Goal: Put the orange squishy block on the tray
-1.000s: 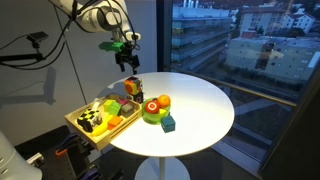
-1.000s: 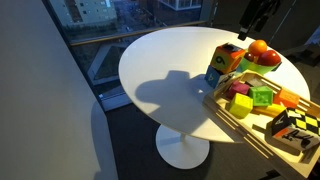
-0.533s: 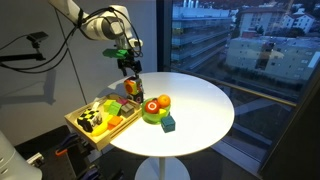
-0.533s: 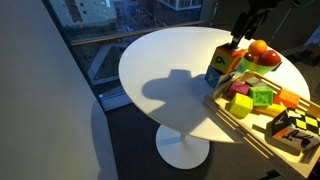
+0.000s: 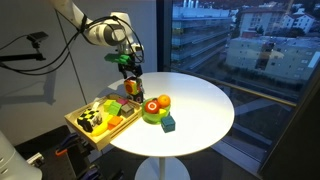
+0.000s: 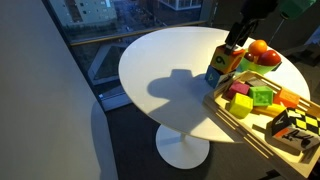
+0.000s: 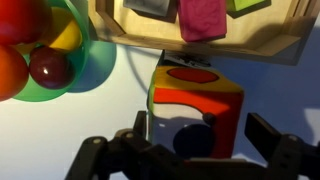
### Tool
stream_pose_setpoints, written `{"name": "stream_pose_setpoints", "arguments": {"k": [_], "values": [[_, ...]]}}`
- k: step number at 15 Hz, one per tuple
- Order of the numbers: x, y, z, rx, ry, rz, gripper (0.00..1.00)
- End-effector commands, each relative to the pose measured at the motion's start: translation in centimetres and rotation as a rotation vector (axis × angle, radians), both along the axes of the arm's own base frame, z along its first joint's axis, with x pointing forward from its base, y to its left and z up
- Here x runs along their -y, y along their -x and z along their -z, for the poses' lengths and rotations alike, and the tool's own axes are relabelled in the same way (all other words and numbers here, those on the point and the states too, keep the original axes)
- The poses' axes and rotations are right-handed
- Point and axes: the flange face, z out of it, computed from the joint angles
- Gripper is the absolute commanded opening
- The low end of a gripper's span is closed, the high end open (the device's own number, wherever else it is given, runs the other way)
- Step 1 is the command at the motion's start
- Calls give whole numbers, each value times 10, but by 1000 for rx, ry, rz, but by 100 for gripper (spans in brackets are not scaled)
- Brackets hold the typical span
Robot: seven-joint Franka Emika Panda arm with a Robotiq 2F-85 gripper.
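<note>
- Tray (image 5: 80, 128): a shallow rectangular container of light wood with low raised edges. It sits at the rim of the round white table (image 5: 200, 100). In an exterior view it holds a yellow block (image 6: 240, 105), a magenta block (image 6: 235, 92), a green cube (image 6: 262, 97), an orange piece (image 6: 290, 98) and a black-and-yellow patterned object (image 6: 290, 128).
- Wrist view: only a corner of the tray (image 7: 260, 42) shows. The magenta block (image 7: 203, 18) and its grey and green neighbours are cut off by the top of the picture.
- Green plate (image 7: 75, 80): small, round and translucent, lying just beside the tray. It carries rounded toy fruit, among them a dark red piece (image 7: 50, 68) and a yellow piece (image 7: 65, 38). The red and orange pieces at the left are cut off by the picture edge.
- Orange squishy block (image 7: 195, 105): a soft cube, orange-red with a dark patch on its side face and a red oval on top. It rests on another block, outside the tray, close to the tray wall and beside the plate. Both exterior views agree (image 5: 132, 88) (image 6: 222, 65).
- Gripper (image 7: 205, 140): the jaws are spread wide, one on each side of the block, and grasp nothing. Whether the fingers touch the block is unclear. It hangs directly over the block (image 5: 130, 68).
- Teal cube (image 5: 168, 124): lies on the table next to the plate.
</note>
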Motion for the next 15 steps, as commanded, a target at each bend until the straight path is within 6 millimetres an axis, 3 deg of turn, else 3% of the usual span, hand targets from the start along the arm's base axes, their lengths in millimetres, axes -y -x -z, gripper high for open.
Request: {"name": "stream_pose_setpoints", "arguments": {"k": [1,7,8,9,15], "values": [[-1,2,8,-2,-36,-27,100],[5,3,18,-2,-13,-33,100],[5,3,18,2,-8,-29,75],[6,3,17,7,-3,-25,74],[8,10,-6,23,17,7,34]]}}
